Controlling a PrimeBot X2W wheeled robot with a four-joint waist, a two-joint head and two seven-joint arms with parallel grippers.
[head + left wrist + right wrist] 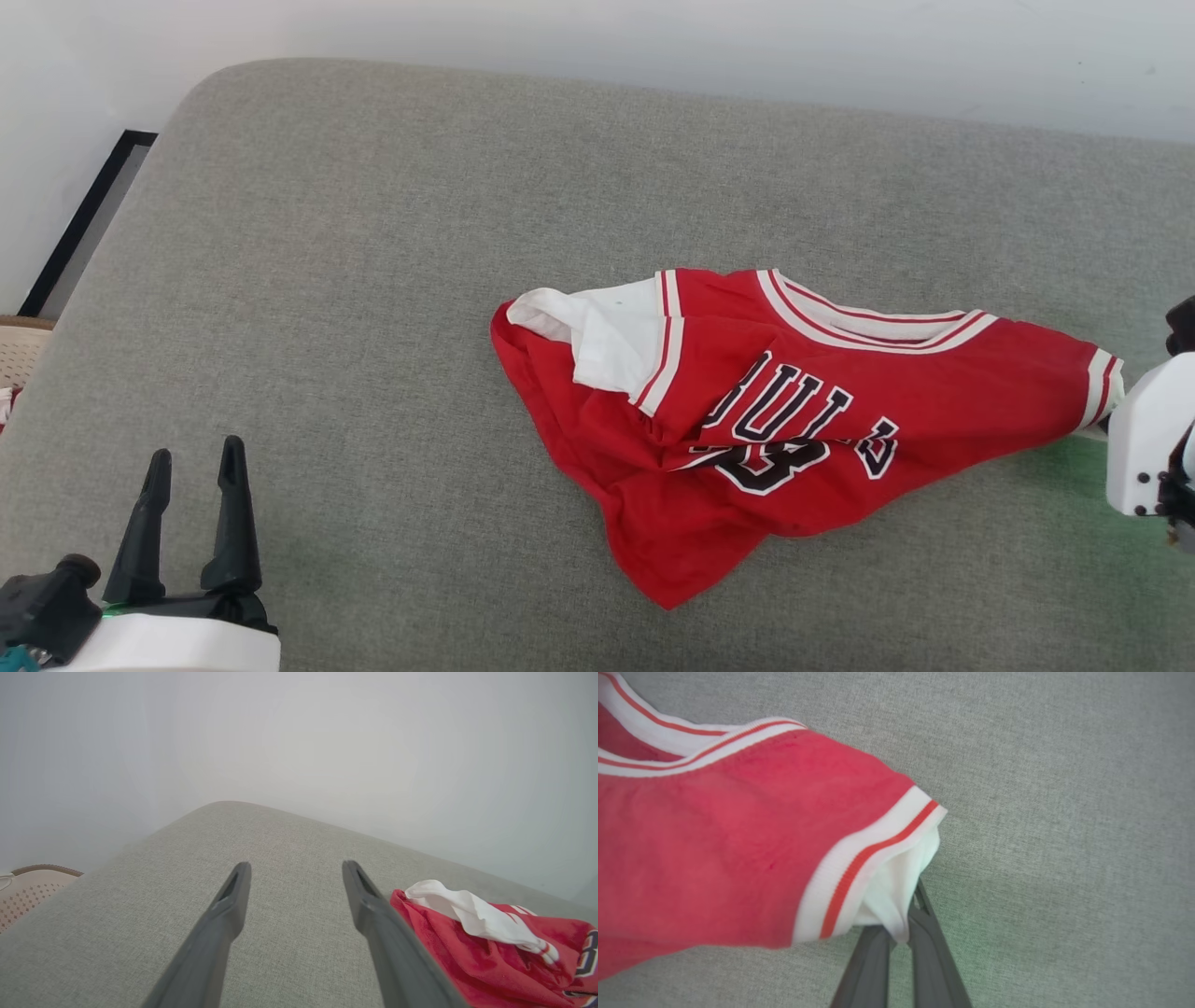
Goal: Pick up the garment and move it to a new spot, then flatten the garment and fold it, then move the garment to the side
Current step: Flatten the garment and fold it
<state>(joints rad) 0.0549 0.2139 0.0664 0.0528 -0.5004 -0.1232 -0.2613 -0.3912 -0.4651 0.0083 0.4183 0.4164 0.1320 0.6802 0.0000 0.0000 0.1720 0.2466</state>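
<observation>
Okay, garment point(794, 420) lies crumpled on the grey fabric cushion point(373, 280), right of centre in the head view. Red body, printed front up, black white-edged lettering creased and partly folded under. Striped neckline sits toward the top of the frame. One white sleeve point(607, 341) is flopped over the red cloth at the garment's left end, and the hem bunches to a point at the lower middle. The right end is stretched out toward the right edge of the frame.

Right end effector point(900, 938): fingers together, clamped on the white sleeve fabric just under the red-and-white striped cuff point(873, 858). In the right wrist view the fingers come up from bottom centre and the tips are hidden by the cloth. The garment point(714, 835) fills that frame's left half. In the head view its white wrist housing point(1153, 439) shows at the right edge, touching the garment's end. Faint green tint on the cushion beside it.

Left end effector point(196, 450): lower left of the head view, fingers apart, nothing between them, well apart from the garment. In the left wrist view the end effector point(296, 865) points across bare cushion, with the garment point(490, 952) at lower right just beside the right-hand finger. It does not touch.

Pale wall point(653, 37) runs behind the cushion. A beige perforated object point(32, 891) sits at the left edge.
</observation>
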